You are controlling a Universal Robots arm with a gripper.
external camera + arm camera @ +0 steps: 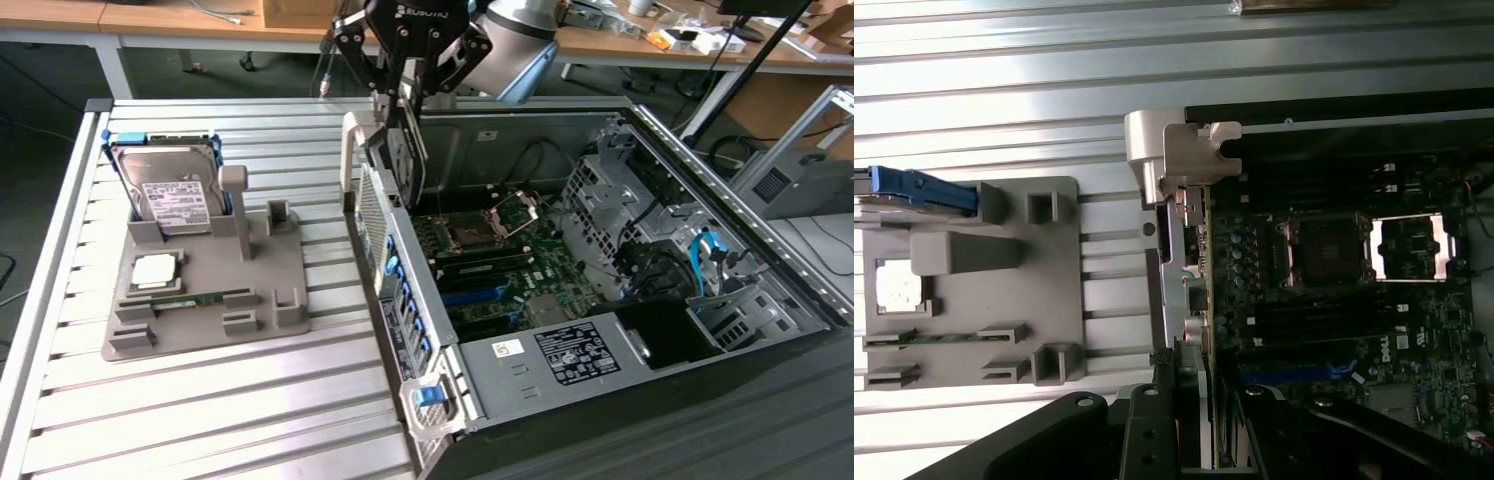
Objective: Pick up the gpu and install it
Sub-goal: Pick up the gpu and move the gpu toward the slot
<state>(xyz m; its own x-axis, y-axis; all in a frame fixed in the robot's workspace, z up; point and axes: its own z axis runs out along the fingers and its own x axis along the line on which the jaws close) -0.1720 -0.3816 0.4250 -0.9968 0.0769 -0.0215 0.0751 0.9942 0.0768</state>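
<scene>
Gripper [403,98] clamps the gpu [400,160], seemingly upright over the open computer case's [507,145] rear edge

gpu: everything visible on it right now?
The gpu is a thin dark circuit card, seen edge-on, with a lighter, metallic-looking strip along one side. It hangs upright in the gripper, which is shut on its upper end, above the open computer case near the wall on the exterior view's left. It is not seated in a slot.

robotiq brand on pincer [404,105], DELL on the board in the case
</scene>
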